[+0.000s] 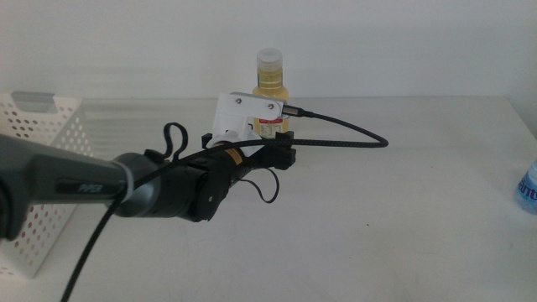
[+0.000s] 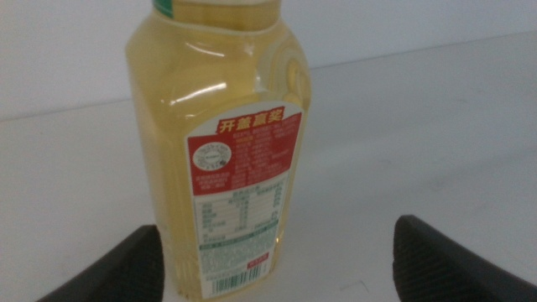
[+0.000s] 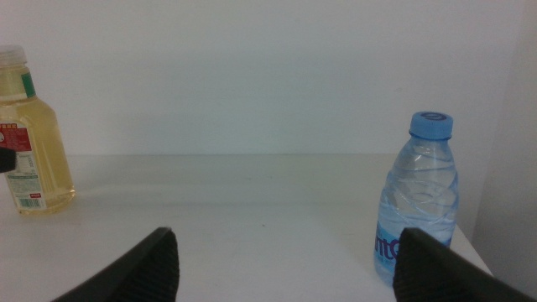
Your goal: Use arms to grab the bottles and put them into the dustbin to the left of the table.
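Facing juice bottle (image 2: pixel 220 143), label "开盖赢奖"

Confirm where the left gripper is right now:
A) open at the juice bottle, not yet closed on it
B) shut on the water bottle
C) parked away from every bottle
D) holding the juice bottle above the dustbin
A: in the left wrist view the jaws of the left gripper stand wide apart with the juice bottle upright on the table close in front, nearer one jaw, not clamped.
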